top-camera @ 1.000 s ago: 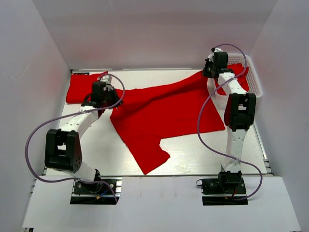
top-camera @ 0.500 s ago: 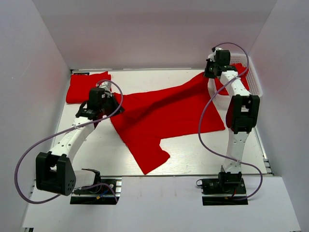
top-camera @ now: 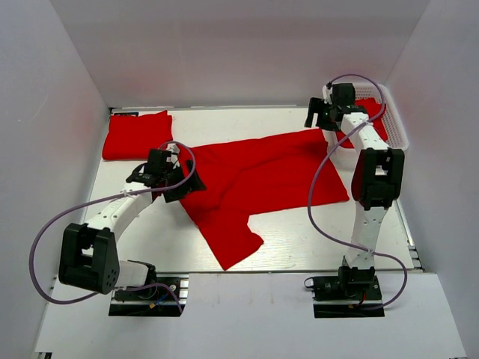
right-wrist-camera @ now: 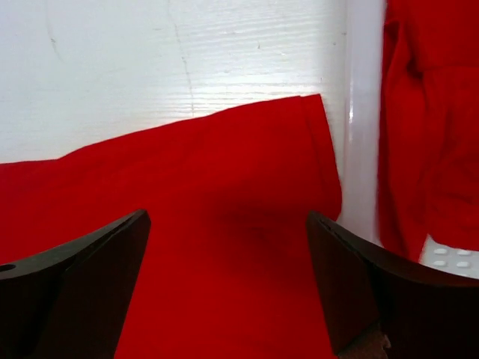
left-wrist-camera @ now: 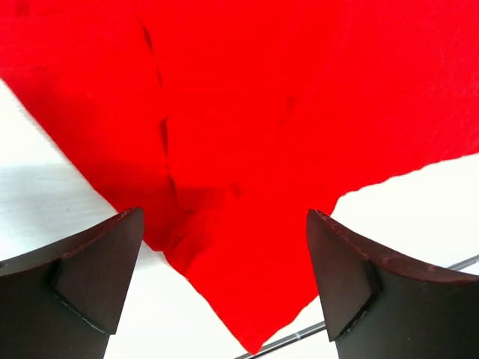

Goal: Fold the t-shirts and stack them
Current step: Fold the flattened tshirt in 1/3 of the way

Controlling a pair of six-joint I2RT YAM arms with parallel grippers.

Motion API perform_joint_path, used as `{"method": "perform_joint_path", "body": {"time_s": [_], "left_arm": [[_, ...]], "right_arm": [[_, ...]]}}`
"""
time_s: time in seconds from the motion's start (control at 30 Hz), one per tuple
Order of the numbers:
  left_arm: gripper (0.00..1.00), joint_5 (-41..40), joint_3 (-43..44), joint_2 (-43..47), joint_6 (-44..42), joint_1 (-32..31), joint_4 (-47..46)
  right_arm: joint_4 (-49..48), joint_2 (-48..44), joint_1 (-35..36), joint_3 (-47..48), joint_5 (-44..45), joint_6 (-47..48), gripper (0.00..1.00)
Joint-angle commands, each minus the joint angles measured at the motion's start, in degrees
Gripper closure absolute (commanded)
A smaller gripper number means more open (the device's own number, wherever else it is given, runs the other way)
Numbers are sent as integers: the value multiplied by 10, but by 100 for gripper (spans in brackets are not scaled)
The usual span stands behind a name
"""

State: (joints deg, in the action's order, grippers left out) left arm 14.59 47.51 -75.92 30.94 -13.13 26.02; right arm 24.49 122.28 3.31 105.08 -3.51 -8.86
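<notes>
Two claws in view, both empty. Left claw (left-wrist-camera: 223, 224): jaws wide apart, hanging over the left side of the spread t-shirt (top-camera: 262, 176), nothing between them. Right claw (right-wrist-camera: 224, 224): jaws likewise parted, over the t-shirt's far right corner, gripping nothing. The t-shirt lies opened out on the worktop (top-camera: 299, 239), rumpled along its left side, with one flap reaching toward the near edge. A folded shirt (top-camera: 136, 134) sits apart, off the t-shirt's far left. A white basket (top-camera: 398, 123) holding more red cloth stands just beside the t-shirt's far right corner.

We judge the step in hand to be flattening and squaring the t-shirt ahead of the first fold. To do it well, we would lower each claw onto an edge rather than the middle and pinch the full thickness there. Both claws should then draw outward together so the left-side ridges pull flat. The right claw should close short of the basket wall.

Not resolved:
- which end is collar and which is hem
- whether the left-side ridges are a doubled layer or only creases
- how many shirts the basket holds

From above, the right arm (top-camera: 374, 176) covers part of the t-shirt's right edge, and the left claw hides the cloth beneath it.
</notes>
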Motion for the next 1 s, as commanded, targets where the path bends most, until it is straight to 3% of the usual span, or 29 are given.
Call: {"method": "perform_joint_path", "body": {"time_s": [0.0, 0.17, 0.43, 0.6, 0.97], "left_arm": [[0, -25, 34, 22, -4, -2, 11], [0, -55, 71, -3, -17, -2, -14], [0, -62, 194, -169, -48, -2, -78], [0, -70, 282, -301, -55, -2, -72], [0, -71, 427, -471, -67, 9, -44]], "right_arm": [[-13, -61, -1, -2, -11, 7, 10], [-17, -62, 10, 6, -47, 28, 10], [13, -5, 56, 65, -72, 68, 10], [21, 46, 73, 86, -30, 26, 10], [50, 166, 65, 157, 67, -76, 10]]}}
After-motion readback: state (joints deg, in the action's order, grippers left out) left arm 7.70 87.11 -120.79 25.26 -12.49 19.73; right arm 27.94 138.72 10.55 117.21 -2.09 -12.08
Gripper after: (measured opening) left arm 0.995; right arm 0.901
